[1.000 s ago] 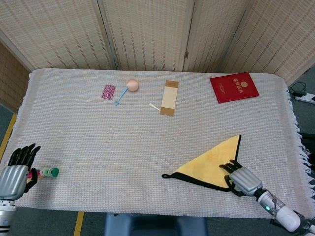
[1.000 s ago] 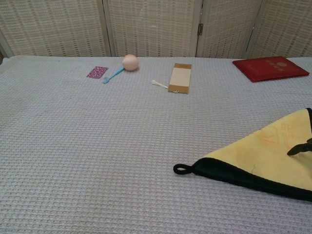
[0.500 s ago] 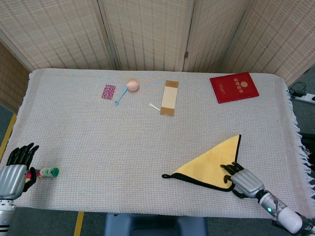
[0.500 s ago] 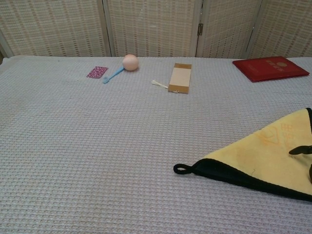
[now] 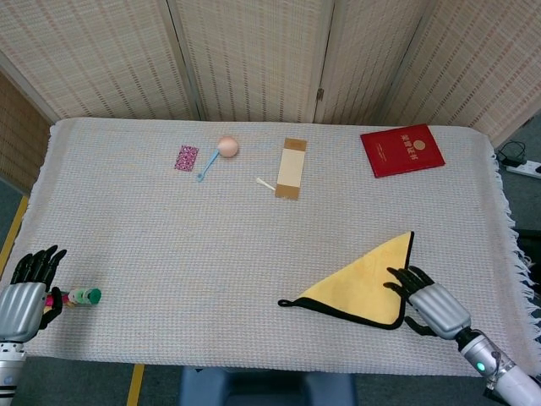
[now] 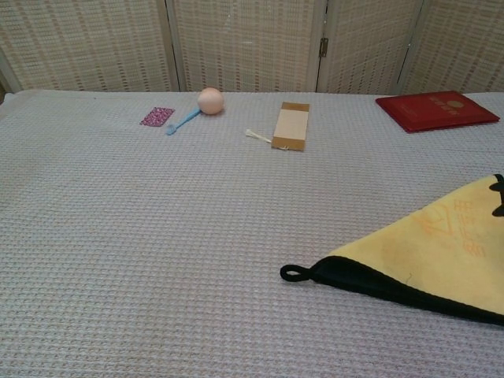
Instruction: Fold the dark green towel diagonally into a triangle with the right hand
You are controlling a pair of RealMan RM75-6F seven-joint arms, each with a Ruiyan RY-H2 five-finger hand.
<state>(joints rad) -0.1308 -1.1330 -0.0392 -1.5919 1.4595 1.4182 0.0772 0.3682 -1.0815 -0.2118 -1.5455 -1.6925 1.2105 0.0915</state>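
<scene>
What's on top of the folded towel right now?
Only the right hand's fingertips overlap the towel's right edge; otherwise its yellow top face is bare. Whatever lies under the fold is covered.

Towel (image 5: 363,283): soft matt cloth, yellow face, dark bound edge; table cover (image 5: 169,237): coarse waffle-weave cloth with fringed edge; booklet (image 5: 402,150): smooth red cover with slight sheen; right hand (image 5: 433,303): silvery metal-look shell, black fingers.

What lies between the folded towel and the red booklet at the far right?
Nothing but bare woven table cover. The head view shows the stretch from the towel up to the red booklet bare.
</scene>
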